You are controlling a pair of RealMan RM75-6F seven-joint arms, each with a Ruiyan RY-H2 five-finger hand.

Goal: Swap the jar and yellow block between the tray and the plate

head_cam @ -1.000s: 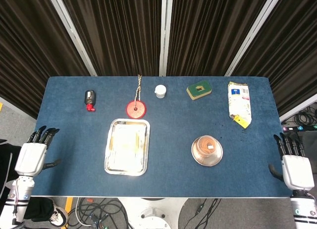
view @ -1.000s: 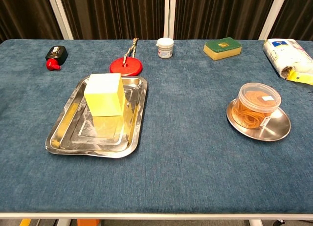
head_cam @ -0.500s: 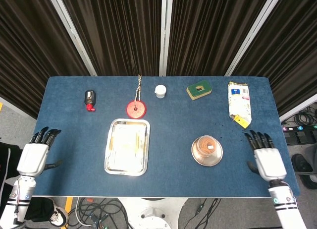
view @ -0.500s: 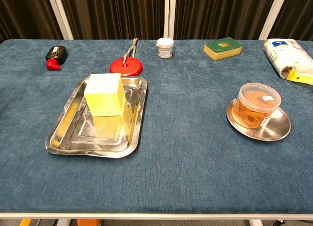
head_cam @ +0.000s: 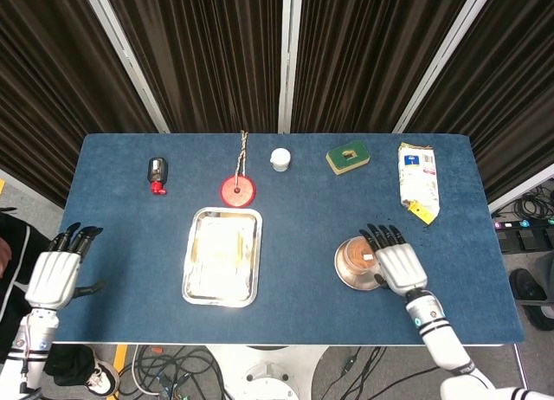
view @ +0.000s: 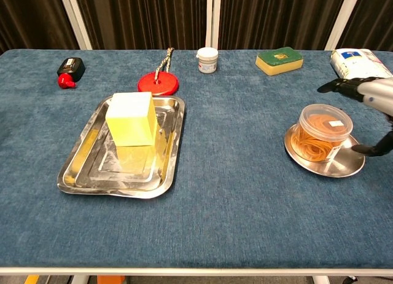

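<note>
Both hands spread and empty: right hand (head_cam: pixel 398 263) beside jar (view: pixel 324 133), left hand (head_cam: pixel 54 277) only overhead.

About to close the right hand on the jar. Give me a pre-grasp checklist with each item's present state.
1. Jar upright on plate: ok.
2. Right hand beside the jar, fingers apart, holding nothing: ok.
3. Fingers actually touching the jar: cannot tell.
4. Yellow block in tray, swap not begun: ok.
5. Left hand off the table edge, away from the tray: ok.
6. Jar lid secure: cannot tell.
</note>
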